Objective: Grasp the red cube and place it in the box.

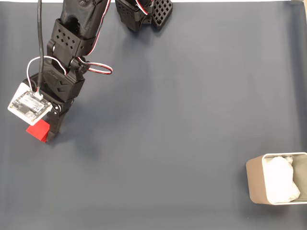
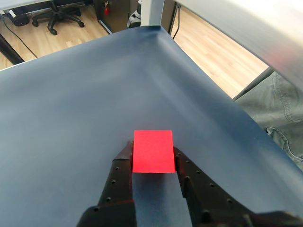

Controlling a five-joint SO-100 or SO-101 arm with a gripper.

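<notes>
Jaws (image 2: 152,156) clamped on the red cube (image 2: 152,151), one finger against each opposite flat side. Cube judged light, rigid, matte, unlikely to slip. The box (image 1: 254,179) stands well apart across the dark worktop (image 1: 182,105).

The fixed view looks straight down on the table (image 1: 182,120); the wrist view sits close behind the end effector (image 2: 152,158), probably facing the table edge

Arm reaches down-left in the fixed view, tool (image 2: 152,153) closed.
</notes>
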